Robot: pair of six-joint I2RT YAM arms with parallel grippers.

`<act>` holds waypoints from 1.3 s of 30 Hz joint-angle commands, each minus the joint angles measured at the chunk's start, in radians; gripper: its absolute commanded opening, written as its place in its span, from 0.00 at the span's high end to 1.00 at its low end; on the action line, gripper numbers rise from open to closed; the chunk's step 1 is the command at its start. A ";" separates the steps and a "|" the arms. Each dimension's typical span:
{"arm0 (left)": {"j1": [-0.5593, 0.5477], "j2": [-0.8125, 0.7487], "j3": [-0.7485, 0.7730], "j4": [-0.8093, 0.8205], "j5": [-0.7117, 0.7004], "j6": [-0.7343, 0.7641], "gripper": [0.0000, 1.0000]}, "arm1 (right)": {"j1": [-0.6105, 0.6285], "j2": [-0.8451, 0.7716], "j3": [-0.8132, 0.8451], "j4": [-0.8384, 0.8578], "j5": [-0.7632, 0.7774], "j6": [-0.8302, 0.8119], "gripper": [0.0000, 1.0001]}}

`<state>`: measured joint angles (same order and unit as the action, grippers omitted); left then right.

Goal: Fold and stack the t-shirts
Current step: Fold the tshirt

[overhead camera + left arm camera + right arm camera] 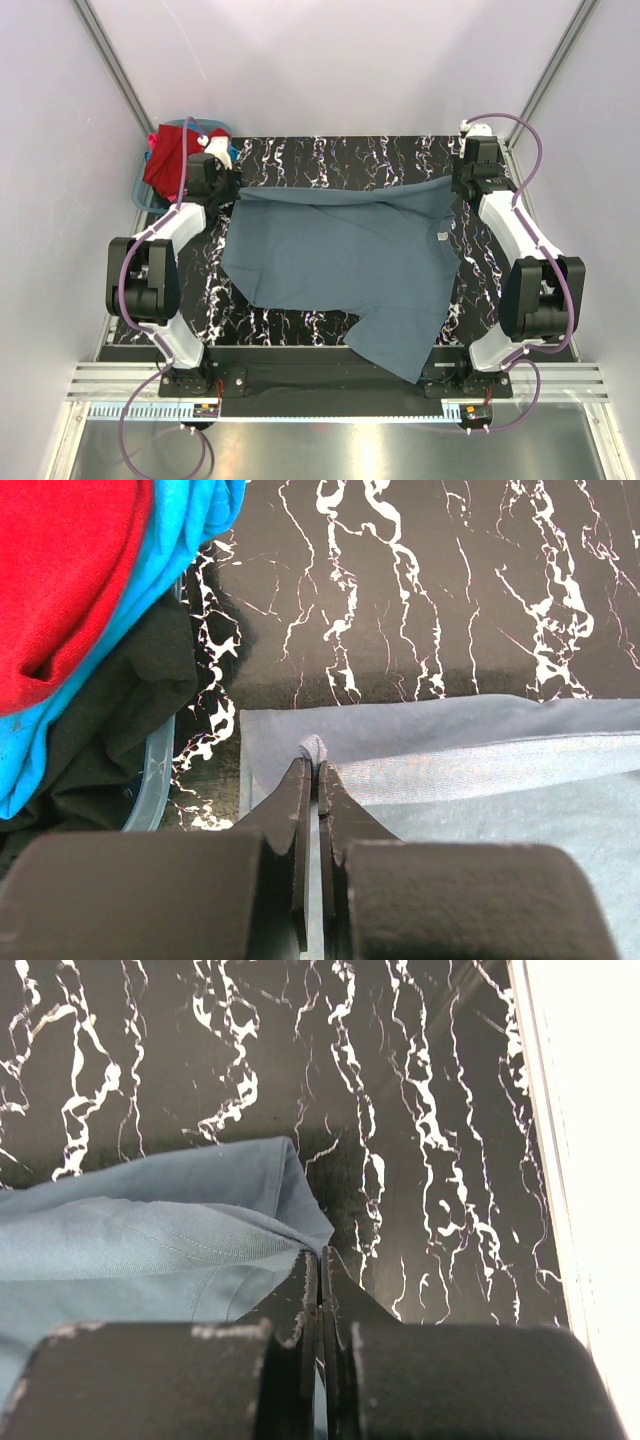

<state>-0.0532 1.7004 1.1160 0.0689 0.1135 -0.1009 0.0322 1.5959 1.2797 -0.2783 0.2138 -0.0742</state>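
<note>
A slate grey-blue t-shirt (350,265) lies spread over the black marbled table, one part hanging over the near edge. My left gripper (232,190) is shut on its far left corner, a pinch of cloth (313,748) showing between the tips. My right gripper (455,185) is shut on the far right corner (300,1222). The far hem is stretched between both grippers. Red (166,158) and bright blue (218,138) t-shirts are piled in the basket at the far left; in the left wrist view the red one (60,570) lies over the blue one (170,540).
A teal-blue plastic basket (143,190) stands at the table's far left corner, its rim (152,785) close to the left gripper. Dark cloth (120,730) hangs from it. White walls enclose the table; the right wall (590,1160) is near the right gripper.
</note>
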 commanded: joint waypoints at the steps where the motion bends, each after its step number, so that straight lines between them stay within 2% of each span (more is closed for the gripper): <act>1: -0.008 -0.039 -0.004 0.036 -0.001 0.044 1.00 | -0.008 -0.057 -0.006 -0.004 -0.017 0.001 1.00; 12: -0.023 -0.019 -0.007 -0.043 -0.072 0.076 1.00 | -0.006 -0.090 -0.069 -0.030 -0.062 -0.030 1.00; 19: -0.028 -0.004 -0.012 -0.060 -0.093 0.110 1.00 | -0.006 -0.120 -0.149 -0.035 -0.079 -0.038 1.00; 39: -0.062 -0.010 -0.041 -0.066 -0.135 0.176 1.00 | -0.005 -0.166 -0.241 -0.041 -0.160 -0.045 1.00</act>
<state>-0.1093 1.7035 1.0855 -0.0216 0.0196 0.0448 0.0315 1.4742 1.0462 -0.3378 0.0788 -0.1101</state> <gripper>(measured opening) 0.024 0.018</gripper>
